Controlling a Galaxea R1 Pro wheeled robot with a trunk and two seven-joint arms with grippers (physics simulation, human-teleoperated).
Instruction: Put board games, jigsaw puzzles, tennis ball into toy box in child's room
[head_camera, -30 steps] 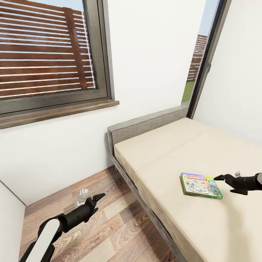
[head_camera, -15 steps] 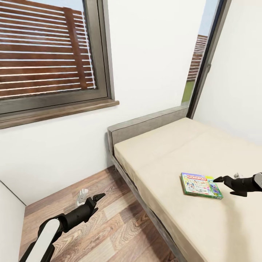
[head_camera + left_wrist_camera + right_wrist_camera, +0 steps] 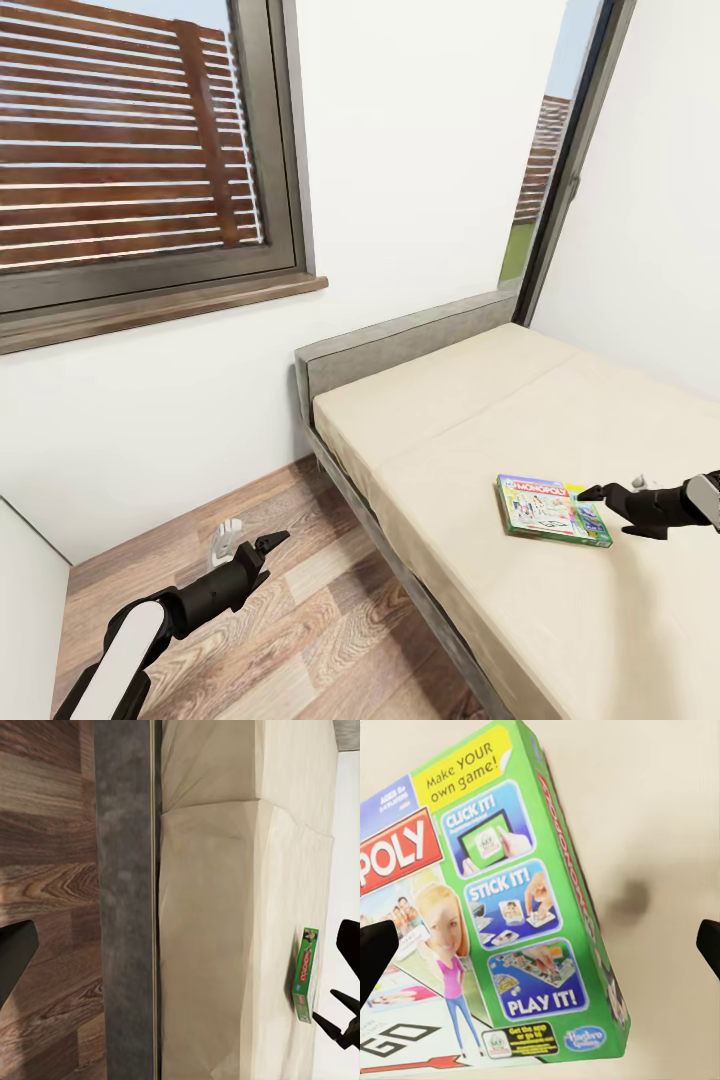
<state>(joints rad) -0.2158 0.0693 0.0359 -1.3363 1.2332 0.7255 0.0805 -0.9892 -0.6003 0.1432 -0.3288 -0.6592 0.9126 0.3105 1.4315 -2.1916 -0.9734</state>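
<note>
A home bedroom: a cream-mattressed bed (image 3: pixel 520 420) beside white walls, a window (image 3: pixel 130 150) and wood-plank floor (image 3: pixel 300 620).

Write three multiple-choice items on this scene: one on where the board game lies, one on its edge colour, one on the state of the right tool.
1. Where does the flat green-edged Monopoly board game box lie?
A. On the wood-plank floor
B. On the beige mattress of the grey-framed bed
C. On the window sill

2. What colour are the box's edges?
A. Green
B. Red
C. Black

3. What is the state of the black right tool?
A. Shut on the box
B. Open, above the box's edge, holding nothing
C. Shut on a ball

Answers:
1 B: the head view shows the box flat on the mattress.
2 A: the left wrist view shows its green side, and the right wrist view shows green borders.
3 B: in the right wrist view the fingertips stand wide apart at either side, with nothing between them.
</note>
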